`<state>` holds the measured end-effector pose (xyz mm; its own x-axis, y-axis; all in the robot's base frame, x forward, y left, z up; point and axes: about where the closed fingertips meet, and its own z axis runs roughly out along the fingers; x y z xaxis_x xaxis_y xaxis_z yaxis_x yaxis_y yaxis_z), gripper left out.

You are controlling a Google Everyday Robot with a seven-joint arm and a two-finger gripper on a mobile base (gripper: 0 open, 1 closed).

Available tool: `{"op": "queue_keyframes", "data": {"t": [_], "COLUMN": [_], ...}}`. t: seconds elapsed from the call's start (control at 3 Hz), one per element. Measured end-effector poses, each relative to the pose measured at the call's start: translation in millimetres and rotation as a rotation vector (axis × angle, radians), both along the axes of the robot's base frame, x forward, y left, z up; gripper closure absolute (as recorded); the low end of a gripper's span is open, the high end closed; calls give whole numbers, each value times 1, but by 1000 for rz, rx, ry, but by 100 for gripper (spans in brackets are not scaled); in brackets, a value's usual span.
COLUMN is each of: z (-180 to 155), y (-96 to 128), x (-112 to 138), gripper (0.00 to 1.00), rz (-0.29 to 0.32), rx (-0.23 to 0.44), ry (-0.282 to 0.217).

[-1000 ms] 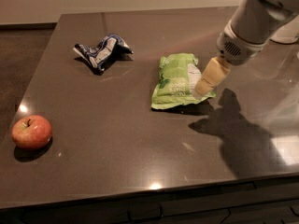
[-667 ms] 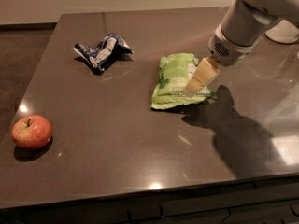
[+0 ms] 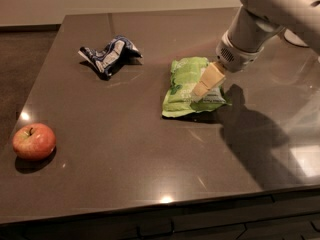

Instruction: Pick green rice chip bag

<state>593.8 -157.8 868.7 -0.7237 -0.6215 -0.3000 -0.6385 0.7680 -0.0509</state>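
Target first: green rice chip bag (image 3: 181, 86), one only, lying flat on the worktop (image 3: 125, 154). Long axis from the far edge toward the near edge, leaning a little to the left at the near end. Directly over the right half of this bag, the gripper (image 3: 199, 91), slanting in from the upper right at the end of the pale arm (image 3: 260, 24). Tip very low at the bag surface; touching or just above, cannot tell. Open or closed, also cannot tell from this view.

For the coming move, then, nearly no sideways travel needed: bag directly below and slightly to the left of the gripper. Probably best taken across the short width, not along the length. Only one gripper, so no choice of side.

To the far left of the bag, well apart: one dark-blue-and-white wrinkled bag (image 3: 110, 54). To the near left of the bag, even farther away and close to the worktop edge: one red apple (image 3: 34, 141). Nothing else near the green bag, apart from the gripper.
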Motion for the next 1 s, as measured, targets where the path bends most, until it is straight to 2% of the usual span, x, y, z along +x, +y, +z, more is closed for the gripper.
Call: {"op": "queue_keyframes", "data": {"t": [0.33,0.67,1.0], "z": [-12,-14,-9], "y": [4,9,19], "x": [11,16,15], "gripper": [0,19,41], "rz": [-20,-21,6], "rx": [14,46,85], "ry": [25,44,50]}}
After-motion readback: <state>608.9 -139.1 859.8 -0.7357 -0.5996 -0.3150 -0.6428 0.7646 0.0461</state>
